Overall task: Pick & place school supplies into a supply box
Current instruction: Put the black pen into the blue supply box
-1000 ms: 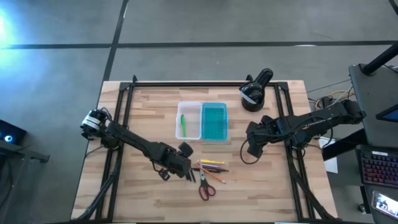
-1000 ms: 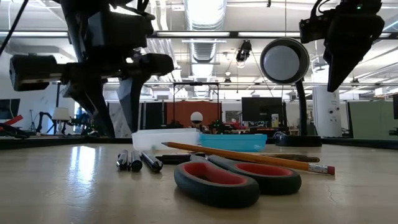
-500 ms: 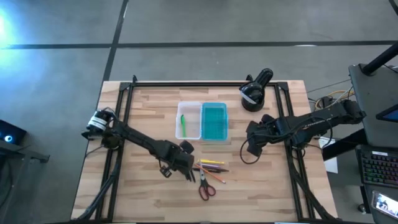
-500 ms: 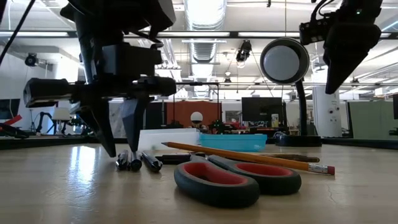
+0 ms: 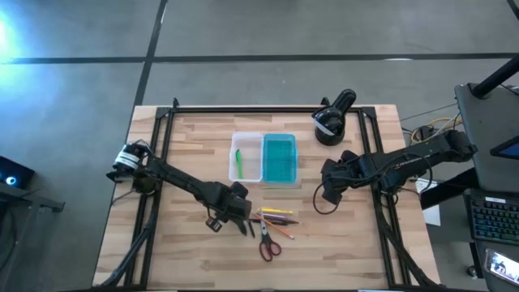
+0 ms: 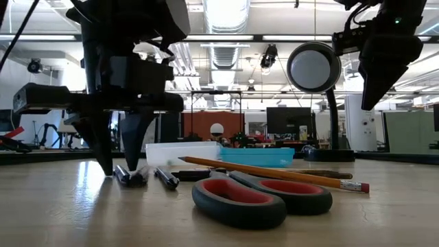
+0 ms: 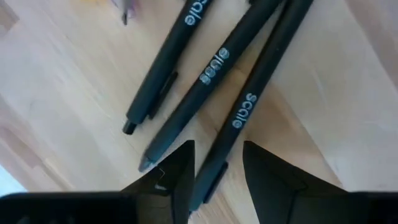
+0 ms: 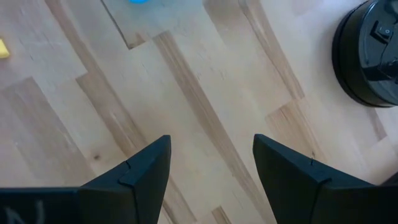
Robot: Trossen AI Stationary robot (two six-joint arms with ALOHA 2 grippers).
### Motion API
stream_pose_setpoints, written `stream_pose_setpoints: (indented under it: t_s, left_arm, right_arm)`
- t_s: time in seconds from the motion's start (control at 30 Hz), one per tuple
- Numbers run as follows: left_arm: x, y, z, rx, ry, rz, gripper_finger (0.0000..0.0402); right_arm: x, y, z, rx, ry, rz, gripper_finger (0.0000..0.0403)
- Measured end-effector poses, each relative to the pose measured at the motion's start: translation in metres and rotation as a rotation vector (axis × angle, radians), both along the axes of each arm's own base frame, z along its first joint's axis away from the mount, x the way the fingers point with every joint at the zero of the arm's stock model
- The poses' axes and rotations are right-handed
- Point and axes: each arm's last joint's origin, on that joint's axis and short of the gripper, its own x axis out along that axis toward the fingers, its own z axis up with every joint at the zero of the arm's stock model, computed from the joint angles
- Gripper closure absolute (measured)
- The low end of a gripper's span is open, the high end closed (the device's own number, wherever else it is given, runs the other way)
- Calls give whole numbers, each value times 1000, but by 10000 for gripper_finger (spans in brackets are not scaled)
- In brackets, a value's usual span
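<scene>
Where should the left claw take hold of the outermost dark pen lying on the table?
Across the mid-barrel of the dark pen, from straight above: it lies flat, and the open left claw already straddles its clip end, with the neighbouring pens close alongside.

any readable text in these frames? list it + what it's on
"scale" on the dark pen between the left gripper fingers.
"scale" on the middle pen, the print blurred but legible.
"scale" on the far pen, its start cut off by the picture's edge.
Nothing else is readable: no print shows on the scissors, the pencil or the box.
</scene>
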Motion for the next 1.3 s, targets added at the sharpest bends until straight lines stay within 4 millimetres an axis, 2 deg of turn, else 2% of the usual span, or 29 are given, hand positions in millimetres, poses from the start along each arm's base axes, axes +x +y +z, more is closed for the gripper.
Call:
stream_pose_setpoints:
  t_s: [0.33,0.73,0.83,0.93,1.13,1.2,1.3]
  left_arm:
    - [2,-1,-6,-31,18,-4,291]
    - [3,-2,-9,-34,51,3,386]
    - [5,-2,-4,-38,64,61,390]
    - [6,-1,4,-42,89,150,390]
    - [0,-3,41,-169,124,337,391]
    - [-3,-1,55,-287,128,479,391]
    - [-6,10,80,-436,74,765,392]
  right_arm:
    - [1,0,0,3,-15,0,183]
    - [2,0,0,6,-17,1,183]
    - [2,0,0,7,-17,2,183]
    - [2,1,2,8,-21,4,183]
    - [2,0,5,0,-42,-5,183]
    - [1,-1,7,0,-76,-61,183]
    - [-4,-4,15,-8,-183,-242,183]
